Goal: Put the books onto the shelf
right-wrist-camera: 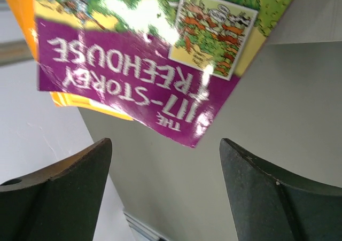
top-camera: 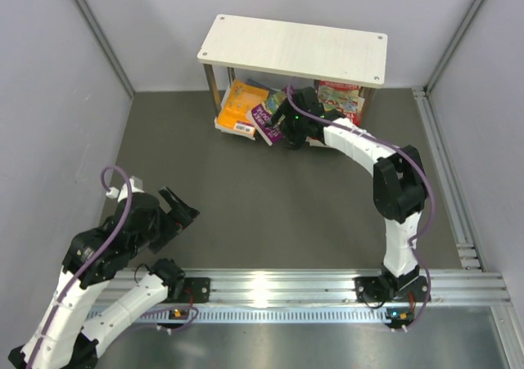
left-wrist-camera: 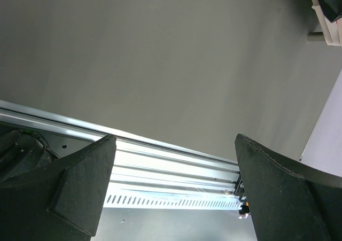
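Note:
The shelf (top-camera: pixel 295 46) stands at the back of the table, a pale board on thin legs. On its lower tier and spilling forward lie the books: an orange-yellow one (top-camera: pixel 241 105), a purple-green one (top-camera: pixel 264 128) and a red cartoon one (top-camera: pixel 338 99). My right gripper (top-camera: pixel 286 133) hovers open at the purple book's near corner. In the right wrist view the purple-green book (right-wrist-camera: pixel 139 54) fills the top, its corner just beyond my open right gripper (right-wrist-camera: pixel 165 163), which holds nothing. My left gripper (top-camera: pixel 184 209) is open and empty, far from the books, low on the left.
An aluminium rail (left-wrist-camera: pixel 176 163) runs along the near table edge, right below my left gripper (left-wrist-camera: pixel 173 169). Grey walls close in the table on the left, right and back. A shelf leg (left-wrist-camera: pixel 316 36) shows at the left wrist view's top right.

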